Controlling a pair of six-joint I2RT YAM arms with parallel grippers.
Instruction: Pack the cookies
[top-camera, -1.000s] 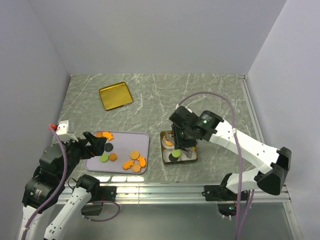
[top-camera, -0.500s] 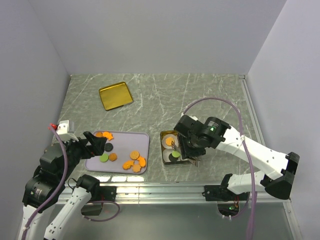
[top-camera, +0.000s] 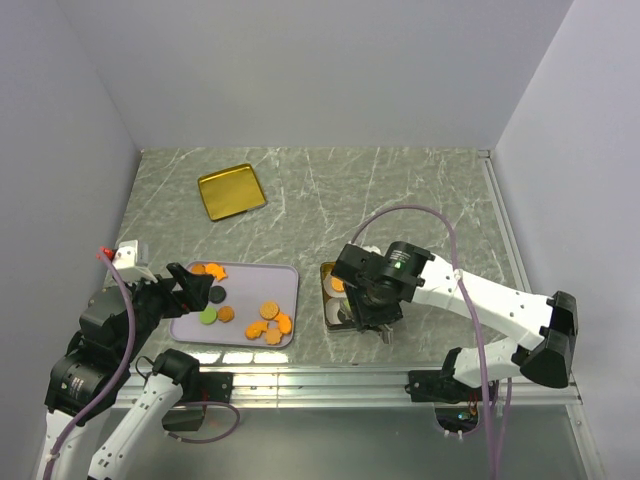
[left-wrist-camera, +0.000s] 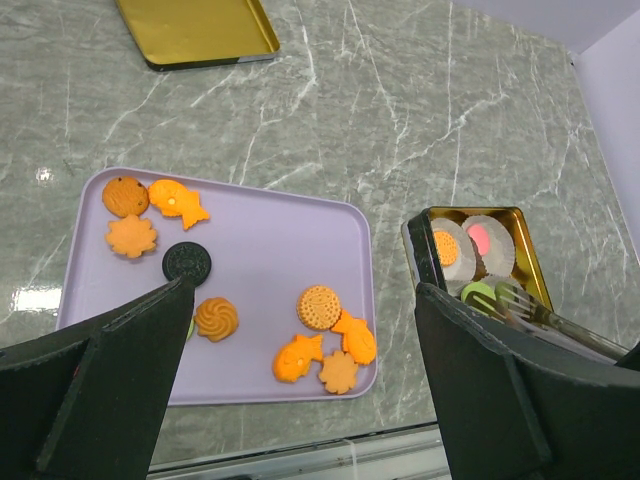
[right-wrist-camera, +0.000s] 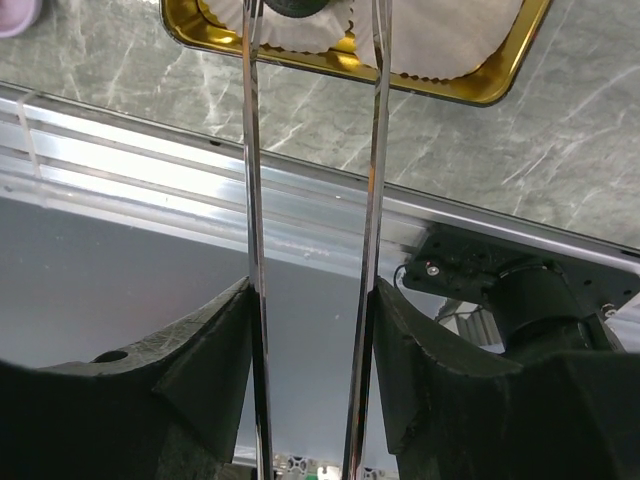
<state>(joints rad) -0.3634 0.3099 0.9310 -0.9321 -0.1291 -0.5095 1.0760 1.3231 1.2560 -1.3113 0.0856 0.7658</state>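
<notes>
Right tool (right-wrist-camera: 314, 8) is straddling a black cookie (right-wrist-camera: 290, 5) in the gold tin (right-wrist-camera: 450, 92), prongs spread. Left tool (left-wrist-camera: 302, 288) is gaping wide.

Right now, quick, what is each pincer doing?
Left pincer: open, holding nothing.
Right pincer: over the gold tin; it is part open, not gripping the black cookie.

The grey-green marbled table (top-camera: 400, 190) bears three items directly on it: a shallow gold tray (top-camera: 231, 191) at ten o'clock, a lavender tray (top-camera: 250, 285) at eight o'clock, and an open gold tin (left-wrist-camera: 420, 255) at five o'clock.
</notes>
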